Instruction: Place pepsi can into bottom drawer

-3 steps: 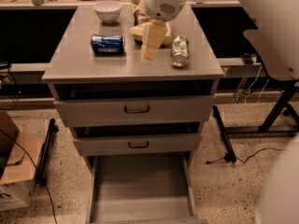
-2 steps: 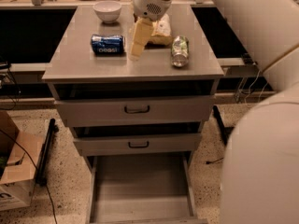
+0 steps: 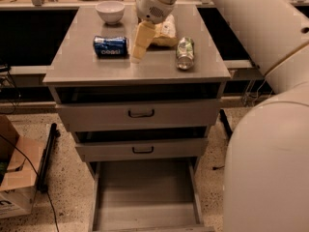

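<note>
The blue pepsi can (image 3: 110, 46) lies on its side on the grey cabinet top (image 3: 77, 66), left of centre. My gripper (image 3: 137, 53) hangs over the cabinet top just right of the can, apart from it and holding nothing. The bottom drawer (image 3: 145, 197) is pulled out at the foot of the cabinet, a flat grey tray with nothing in it.
A silver-green can (image 3: 185, 53) lies right of the gripper. A white bowl (image 3: 110, 11) stands at the back and a yellow bag (image 3: 164, 33) lies behind the gripper. Two upper drawers with black handles (image 3: 141, 113) are partly open. A cardboard box (image 3: 14, 178) sits on the floor at left. My arm fills the right side.
My gripper has moved left across the cabinet top, from near the silver-green can to right beside the pepsi can. The cans and drawers have not moved.
</note>
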Controlling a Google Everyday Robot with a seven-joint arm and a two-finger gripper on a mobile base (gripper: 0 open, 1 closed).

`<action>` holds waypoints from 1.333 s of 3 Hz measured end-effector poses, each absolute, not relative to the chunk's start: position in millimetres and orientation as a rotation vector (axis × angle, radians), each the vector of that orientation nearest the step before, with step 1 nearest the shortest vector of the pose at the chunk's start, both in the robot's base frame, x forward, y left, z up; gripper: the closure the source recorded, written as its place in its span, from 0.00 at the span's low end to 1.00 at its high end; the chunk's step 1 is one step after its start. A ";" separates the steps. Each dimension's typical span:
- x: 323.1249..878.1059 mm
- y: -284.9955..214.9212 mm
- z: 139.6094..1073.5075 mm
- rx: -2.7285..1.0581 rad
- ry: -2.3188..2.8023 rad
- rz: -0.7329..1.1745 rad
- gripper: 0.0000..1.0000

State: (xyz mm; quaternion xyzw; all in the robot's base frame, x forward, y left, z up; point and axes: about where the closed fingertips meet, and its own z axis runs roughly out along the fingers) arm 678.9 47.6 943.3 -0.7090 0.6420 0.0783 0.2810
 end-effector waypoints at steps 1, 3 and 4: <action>691.1 73.5 927.5 -1.842 1.735 0.233 0.00; 717.5 133.6 908.4 -1.856 1.635 0.303 0.00; 731.5 152.7 894.4 -1.887 1.605 0.343 0.00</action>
